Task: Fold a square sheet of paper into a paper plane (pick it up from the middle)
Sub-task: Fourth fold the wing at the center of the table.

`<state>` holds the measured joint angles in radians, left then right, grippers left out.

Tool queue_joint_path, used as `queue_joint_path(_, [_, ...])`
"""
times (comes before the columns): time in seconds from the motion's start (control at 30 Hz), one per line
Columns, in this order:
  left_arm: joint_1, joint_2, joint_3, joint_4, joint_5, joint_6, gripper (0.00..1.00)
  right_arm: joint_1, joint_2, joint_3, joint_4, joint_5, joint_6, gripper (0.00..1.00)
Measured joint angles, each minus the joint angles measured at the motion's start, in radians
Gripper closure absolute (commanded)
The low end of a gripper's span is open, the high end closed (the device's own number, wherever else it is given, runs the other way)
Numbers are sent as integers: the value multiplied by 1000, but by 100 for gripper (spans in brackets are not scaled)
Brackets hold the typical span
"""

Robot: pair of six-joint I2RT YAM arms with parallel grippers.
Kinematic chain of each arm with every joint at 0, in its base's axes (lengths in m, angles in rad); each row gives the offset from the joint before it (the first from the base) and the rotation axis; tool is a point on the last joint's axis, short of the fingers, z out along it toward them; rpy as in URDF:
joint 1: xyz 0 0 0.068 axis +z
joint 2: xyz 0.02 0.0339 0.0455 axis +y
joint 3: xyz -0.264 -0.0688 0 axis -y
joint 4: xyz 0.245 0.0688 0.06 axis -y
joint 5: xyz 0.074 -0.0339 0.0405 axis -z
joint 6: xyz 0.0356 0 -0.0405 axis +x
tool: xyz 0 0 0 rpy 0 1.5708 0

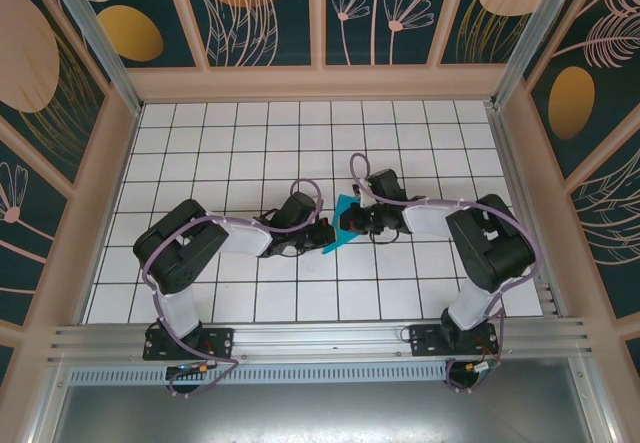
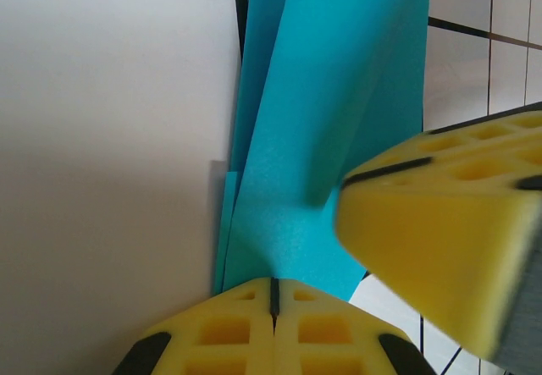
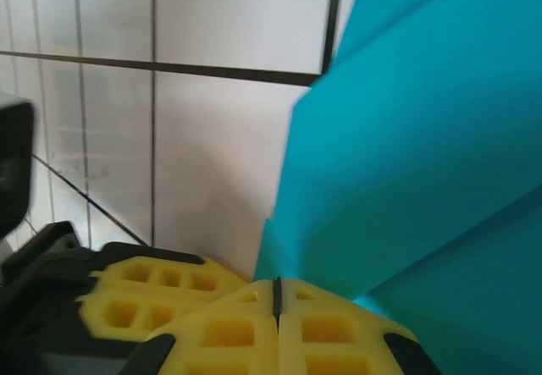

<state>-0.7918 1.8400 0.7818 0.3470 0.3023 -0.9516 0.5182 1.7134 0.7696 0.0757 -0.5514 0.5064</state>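
So both arms meet over the middle of the white tiled counter (image 1: 250, 143), and the blue paper (image 1: 338, 225) is caught right between them. It's already folded up: the wrist cameras show a few overlapping layers with long slanted creases, not a flat square. From above it looks like a small tilted wedge, with its point aimed down toward the near edge.

The left gripper (image 2: 273, 295) has its yellow pads pressed tight together with the bottom edge of the paper pinched in the seam. The right gripper (image 3: 276, 295) has its pads squeezed together too, but the paper lies under them. The two grippers sit just beside each other, nearly touching. I can't tell whether the paper's lower tip rests on the counter or hangs just off it.
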Motion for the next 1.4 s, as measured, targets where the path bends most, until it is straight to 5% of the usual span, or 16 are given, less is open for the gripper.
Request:
queue_joint_path(0.3, [0, -1, -1, -3, 0, 0, 100, -18, 56, 26, -12, 3, -31, 100])
queue_joint_path(0.77, [0, -18, -30, 15, 1, 0, 100, -263, 88, 96, 7, 42, -34, 100])
queue_joint_path(1.03, [0, -18, -30, 15, 0, 0, 100, -171, -72, 30, 30, 16, -34, 100])
queue_joint_path(1.2, [0, -18, -30, 15, 1, 0, 100, -53, -34, 28, 40, -17, -34, 100])
queue_joint_path(1.4, [0, -18, -30, 15, 1, 0, 100, -53, 94, 69, 27, -24, -53, 100])
